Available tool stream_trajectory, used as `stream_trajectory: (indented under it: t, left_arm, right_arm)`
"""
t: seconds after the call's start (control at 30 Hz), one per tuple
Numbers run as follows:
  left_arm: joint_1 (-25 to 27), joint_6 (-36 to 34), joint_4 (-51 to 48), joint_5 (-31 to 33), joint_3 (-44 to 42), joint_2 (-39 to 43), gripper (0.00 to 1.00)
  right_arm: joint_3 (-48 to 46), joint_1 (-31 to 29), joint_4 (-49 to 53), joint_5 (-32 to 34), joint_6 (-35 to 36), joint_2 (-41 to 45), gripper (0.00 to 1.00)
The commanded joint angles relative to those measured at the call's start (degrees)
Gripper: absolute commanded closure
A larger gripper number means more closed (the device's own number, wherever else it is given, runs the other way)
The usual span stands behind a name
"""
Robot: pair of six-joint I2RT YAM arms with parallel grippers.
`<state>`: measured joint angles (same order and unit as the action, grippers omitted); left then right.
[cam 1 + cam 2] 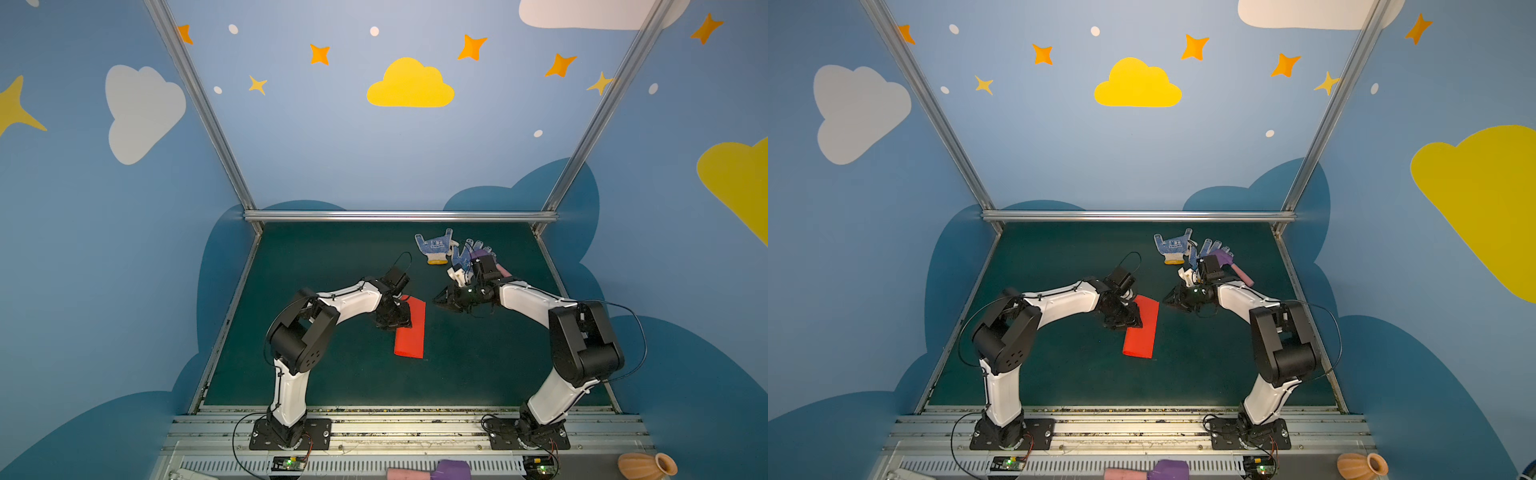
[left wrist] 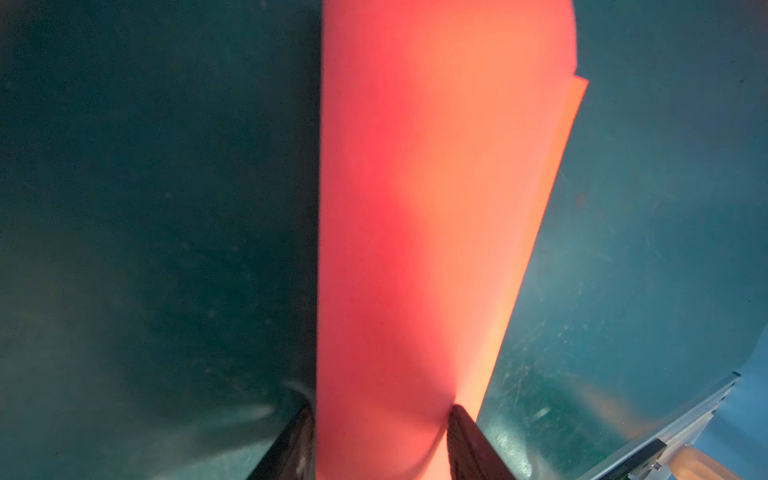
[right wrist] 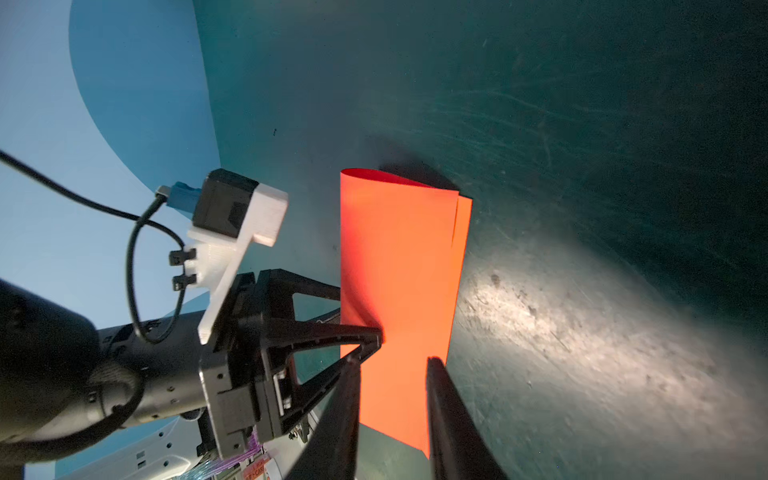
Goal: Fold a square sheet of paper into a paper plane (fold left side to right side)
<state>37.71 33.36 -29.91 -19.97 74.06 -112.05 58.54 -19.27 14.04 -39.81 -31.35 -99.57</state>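
We find a dark green counter (image 1: pixel 332 374), scuffed and scratched, with a pale worn patch in the right wrist view. It stands in a booth of blue walls (image 1: pixel 332 145) painted with clouds and stars. Aluminium rails (image 1: pixel 399 215) frame the booth.

The square sheet of paper (image 1: pixel 411 336) lies near the middle of the counter, doubled over into a narrow red rectangle. Its long axis runs from the near side to the far side, and the far end leans slightly right in both top views. Both ends are square. The rounded fold lies along the left long side. The free edges lie along the right side, where the lower layer shows just past the upper one. The upper layer bulges up and does not lie flat.

The left claw (image 2: pixel 380 409) stands on the far half of the sheet at the fold side. Its jaws are spread and its tips rest on the paper.

The right claw (image 1: pixel 440 301) hangs just right of the sheet's far end, clear of it. Its jaws are slightly parted and grip nothing.

Two dotted gloves (image 1: pixel 434 247) and a purple-and-pink toy hammer (image 1: pixel 1233 264) lie at the far right of the counter, well apart from the sheet.
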Motion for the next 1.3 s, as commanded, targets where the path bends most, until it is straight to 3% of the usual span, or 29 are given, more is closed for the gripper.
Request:
stream_trajectory:
  t: [0.0, 0.13, 0.27, 0.87, 1.27]
  left_arm:
    - [0.4, -1.4, -2.2, 1.4, 1.2, -0.3, 0.46]
    - [0.6, -1.7, -2.2, 1.2, 1.3, -0.6, 0.46]
    - [0.7, -1.9, -2.4, 1.2, 1.8, -1.2, 0.47]
    - [0.7, -2.0, -2.6, 1.6, 2.1, -2.4, 0.47]
    - [0.7, -2.0, -2.5, 1.7, 2.1, -2.6, 0.47]
  right_arm:
    - [-1.1, -1.2, -1.6, 0.7, -0.4, -2.3, 0.83]
    - [-2.2, -2.1, -3.5, 0.7, -1.1, -3.7, 0.95]
    - [-3.1, -2.5, -4.6, 1.1, -1.5, -4.1, 1.0]
    - [-5.5, -2.3, -6.6, 5.2, -4.8, -1.1, 0.98]
    - [-3.2, -6.2, -6.1, 4.8, -3.8, -2.3, 1.0]
